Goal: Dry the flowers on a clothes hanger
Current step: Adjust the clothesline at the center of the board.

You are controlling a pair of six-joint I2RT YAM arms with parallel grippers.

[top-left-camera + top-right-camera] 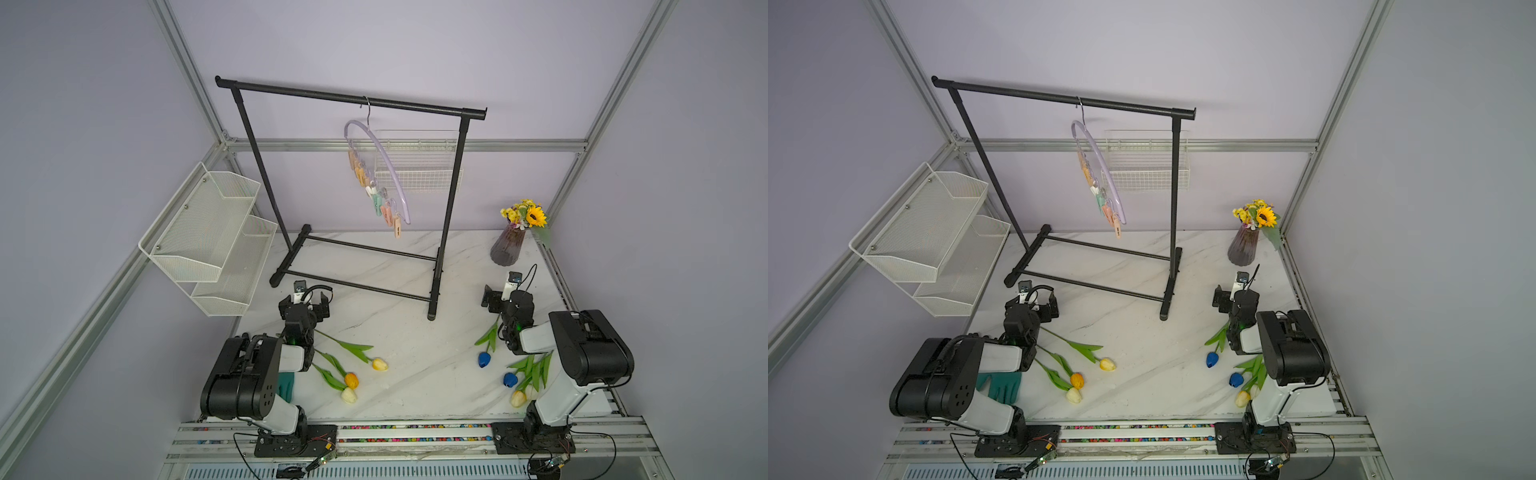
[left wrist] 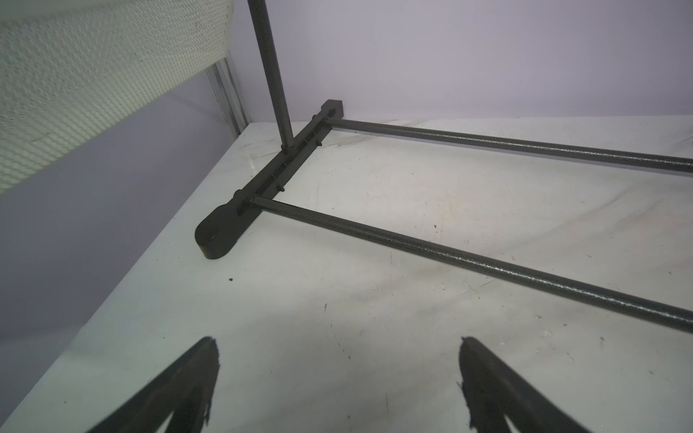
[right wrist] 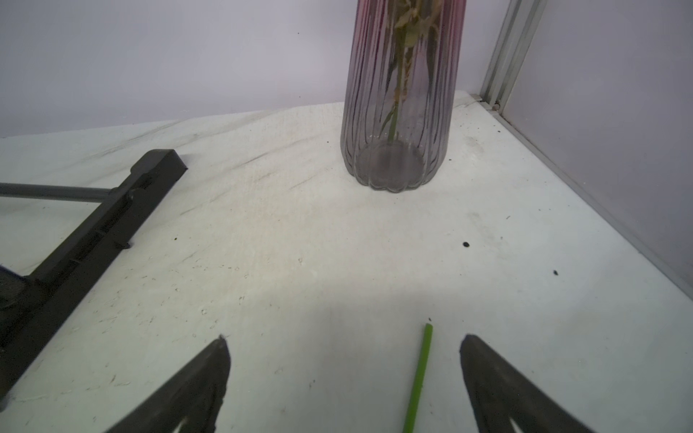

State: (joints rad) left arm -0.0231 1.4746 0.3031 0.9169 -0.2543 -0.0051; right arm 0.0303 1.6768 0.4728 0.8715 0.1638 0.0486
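The left gripper [image 1: 304,309] is sitting low over the marble table [image 1: 395,332] with its fingers [image 2: 202,375] spread wide and nothing between them. In its wrist view it is facing the near foot of the black garment rack [image 2: 221,232]. Three of the flowers are lying behind this gripper, back toward its arm's base and a little to the inner side: a yellow tulip [image 1: 379,364], an orange tulip [image 1: 351,379] and a cream tulip [image 1: 349,395], with their stems running under the arm. A green glove [image 1: 1000,386] is lying further back, beside that arm. The right gripper [image 1: 505,301] is likewise standing with its fingers [image 3: 498,382] wide apart and gripping nothing. One green stem [image 3: 420,375] is lying on the table between them, nearer one finger and touching neither. The ribbed vase [image 3: 397,112] of sunflowers is standing straight ahead of this gripper. The rest of the flowers are lying behind it and to its inner side: one blue tulip [image 1: 483,359], a second blue tulip [image 1: 509,379] and a pale tulip [image 1: 518,398], partly hidden by the arm. The clothes hanger [image 1: 392,172] is hanging by its hook from the rack's top bar [image 1: 353,99], high above and ahead of both grippers, between them. Its pastel clothespins [image 1: 374,191] are dangling empty, well clear of every flower.
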